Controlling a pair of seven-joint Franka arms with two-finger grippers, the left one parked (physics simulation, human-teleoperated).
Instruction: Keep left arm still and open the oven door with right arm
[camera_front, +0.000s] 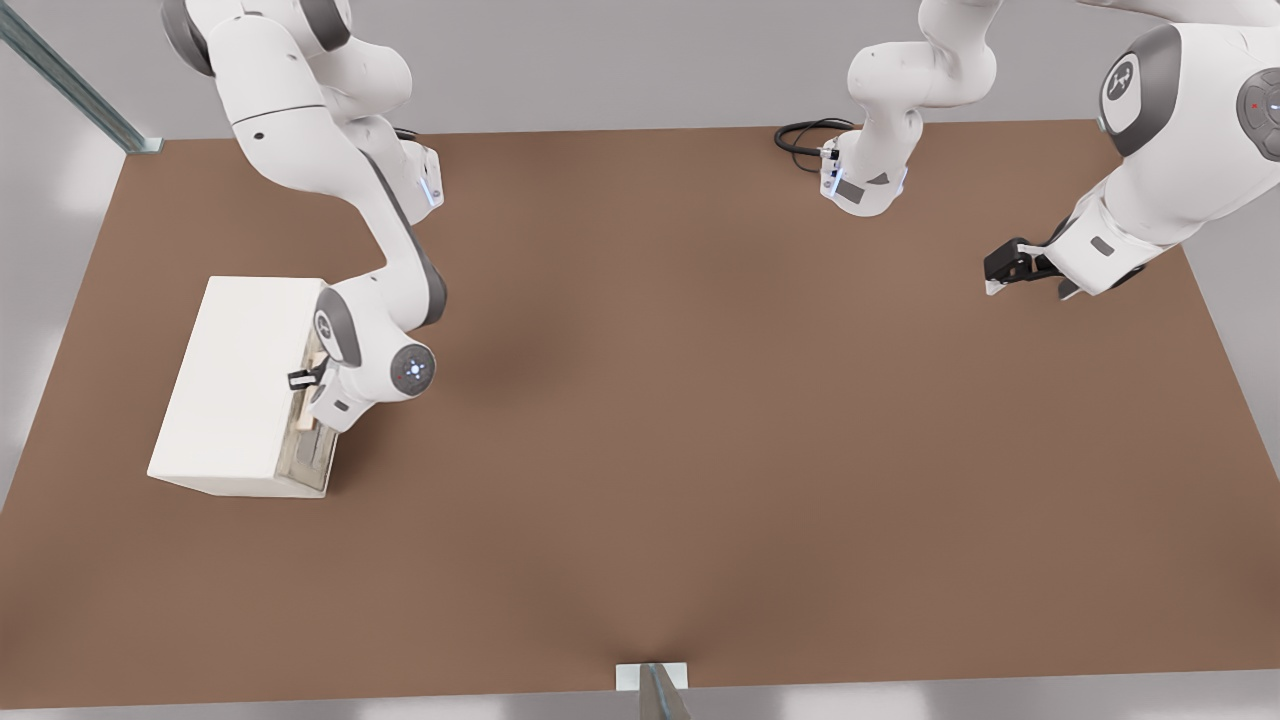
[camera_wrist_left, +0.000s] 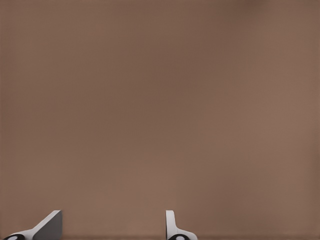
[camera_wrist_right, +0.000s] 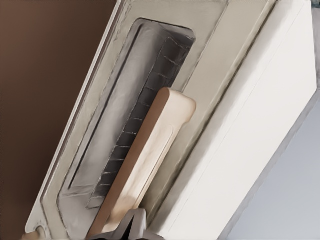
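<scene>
Hidden mostly behind the white jointed right arm's wrist (camera_front: 375, 365): black two-finger pincer (camera_front: 306, 378) at the pale tan wooden bar handle (camera_wrist_right: 145, 165). Fingers cropped in the right wrist view; grip unreadable. Cream glass-windowed oven door (camera_front: 312, 440) seen nearly edge-on only in the front view.

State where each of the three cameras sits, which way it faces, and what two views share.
Front view: high above, looking down on the brown table; both white arms show, the gripper at the cream box-shaped oven.
Left wrist view: looks down at bare table; only fingertips show.
Right wrist view: faces the cream-framed glass oven door, near its tan wooden handle.
Front and right wrist views share oven, door, handle.
</scene>
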